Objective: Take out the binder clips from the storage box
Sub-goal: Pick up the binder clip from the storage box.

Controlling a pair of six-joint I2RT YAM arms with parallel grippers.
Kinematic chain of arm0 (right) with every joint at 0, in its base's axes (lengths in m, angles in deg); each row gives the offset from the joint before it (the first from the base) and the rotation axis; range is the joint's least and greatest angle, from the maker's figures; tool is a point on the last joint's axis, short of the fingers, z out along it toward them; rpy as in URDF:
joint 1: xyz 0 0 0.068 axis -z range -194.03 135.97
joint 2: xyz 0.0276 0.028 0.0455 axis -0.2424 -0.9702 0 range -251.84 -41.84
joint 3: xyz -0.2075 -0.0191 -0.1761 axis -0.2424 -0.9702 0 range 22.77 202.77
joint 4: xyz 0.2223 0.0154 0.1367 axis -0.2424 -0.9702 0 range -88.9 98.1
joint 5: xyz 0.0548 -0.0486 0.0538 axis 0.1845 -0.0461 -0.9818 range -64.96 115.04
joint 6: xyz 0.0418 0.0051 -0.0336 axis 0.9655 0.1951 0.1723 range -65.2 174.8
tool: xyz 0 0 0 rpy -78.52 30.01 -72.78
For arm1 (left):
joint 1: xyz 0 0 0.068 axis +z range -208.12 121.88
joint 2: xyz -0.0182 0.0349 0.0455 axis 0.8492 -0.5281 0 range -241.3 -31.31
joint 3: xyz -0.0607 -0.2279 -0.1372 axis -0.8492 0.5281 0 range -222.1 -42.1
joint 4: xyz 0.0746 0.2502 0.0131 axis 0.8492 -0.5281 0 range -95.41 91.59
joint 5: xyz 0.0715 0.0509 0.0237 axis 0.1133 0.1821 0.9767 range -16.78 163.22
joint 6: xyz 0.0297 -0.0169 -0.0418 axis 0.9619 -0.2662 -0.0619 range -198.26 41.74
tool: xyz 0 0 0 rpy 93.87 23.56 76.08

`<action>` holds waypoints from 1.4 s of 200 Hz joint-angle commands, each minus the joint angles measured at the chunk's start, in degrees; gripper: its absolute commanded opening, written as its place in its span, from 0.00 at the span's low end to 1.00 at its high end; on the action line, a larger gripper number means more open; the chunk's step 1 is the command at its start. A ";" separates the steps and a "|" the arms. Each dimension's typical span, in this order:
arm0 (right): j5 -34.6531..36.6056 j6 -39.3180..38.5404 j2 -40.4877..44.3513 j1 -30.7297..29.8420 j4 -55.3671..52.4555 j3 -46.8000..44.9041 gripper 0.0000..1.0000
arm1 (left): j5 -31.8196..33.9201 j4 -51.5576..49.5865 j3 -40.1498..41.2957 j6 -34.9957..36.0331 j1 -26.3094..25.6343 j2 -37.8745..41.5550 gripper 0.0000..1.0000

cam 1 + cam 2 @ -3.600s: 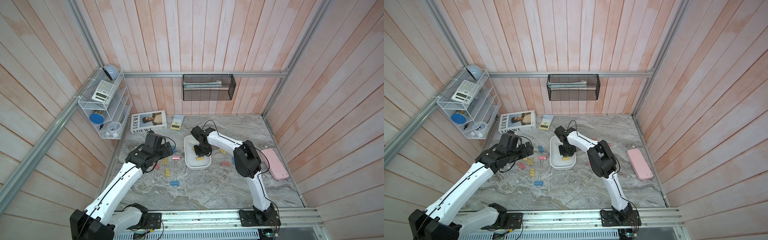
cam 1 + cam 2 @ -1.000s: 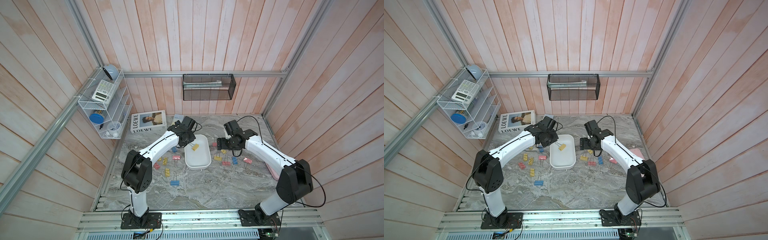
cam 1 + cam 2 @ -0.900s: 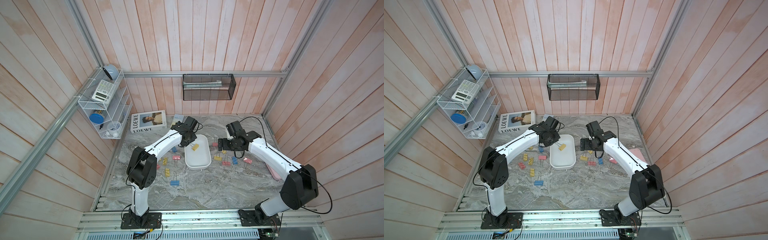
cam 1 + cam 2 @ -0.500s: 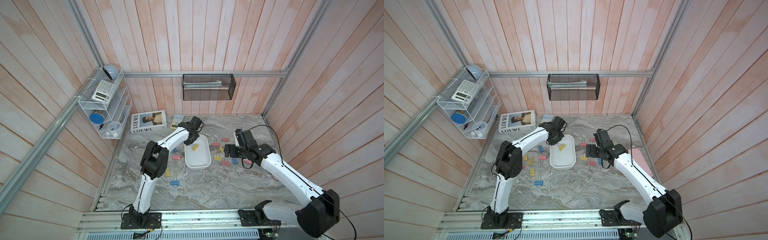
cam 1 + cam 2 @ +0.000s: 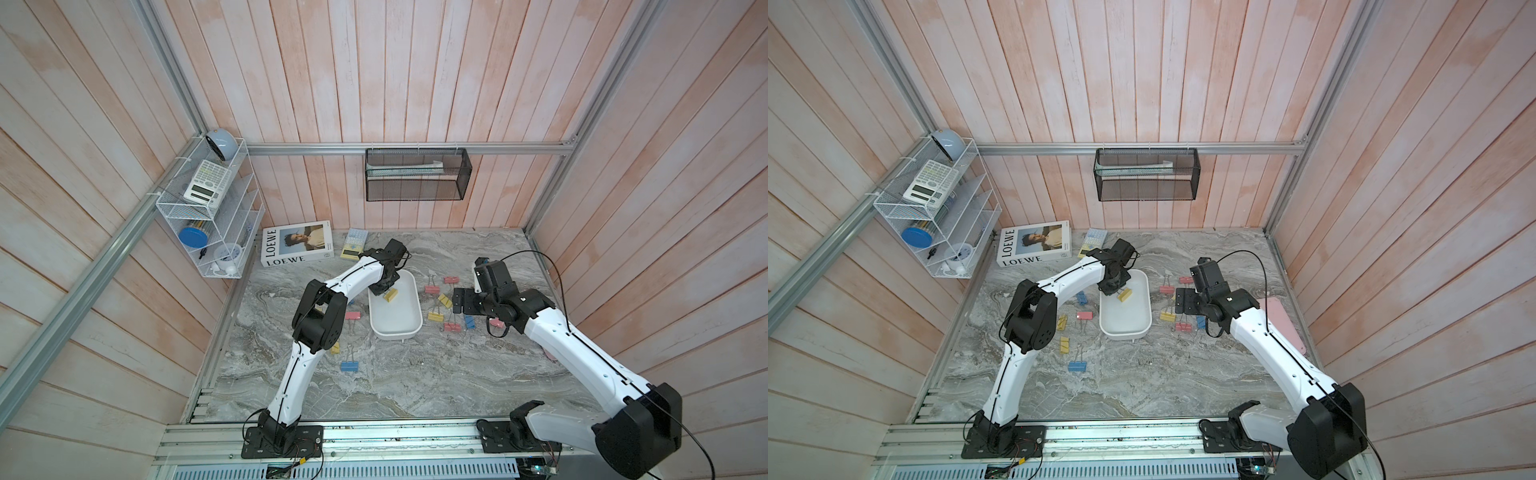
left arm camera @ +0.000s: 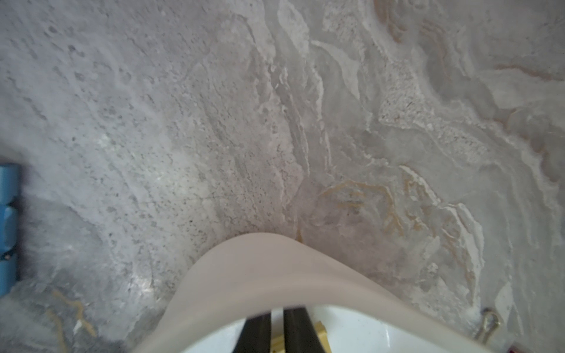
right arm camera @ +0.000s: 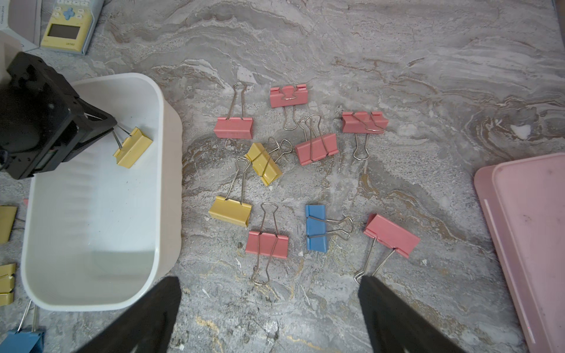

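At 9 o'clock of the storage box (image 5: 1125, 336), a handful of binder clips (image 5: 1084, 316) lies loose on the marble table (image 5: 1142, 374). The left gripper (image 7: 110, 130) reaches into the box's 12 o'clock end. Its jaws are pinched together on the wire handles of a yellow clip (image 7: 133, 147), the only one seen inside.

In both top views the clip's body sits at about 4 o'clock from the fingertips, its long axis running 8 to 2 o'clock, crosswise to the handles. Whether it rests on the box floor or hangs just above cannot be told. The left arm is plainly the nearer one, and the lift likely has to clear the rim before swinging out.

At 3 o'clock of the box more clips are scattered. Above them hovers the right gripper (image 5: 1183, 300), jaws spread wide, holding nothing.
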 commanded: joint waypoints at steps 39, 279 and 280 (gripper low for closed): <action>1.20 0.10 0.14 0.48 -0.61 -0.34 0.98 | 1.46 -1.23 1.89 -1.22 -0.30 0.24 0.16; -0.67 1.24 -1.27 0.52 1.03 -1.04 0.98 | 2.33 1.22 8.70 -0.63 -1.08 7.00 0.20; -0.61 1.25 -1.23 0.53 1.05 -1.06 0.98 | 2.36 1.24 8.68 -0.53 -1.09 6.98 0.20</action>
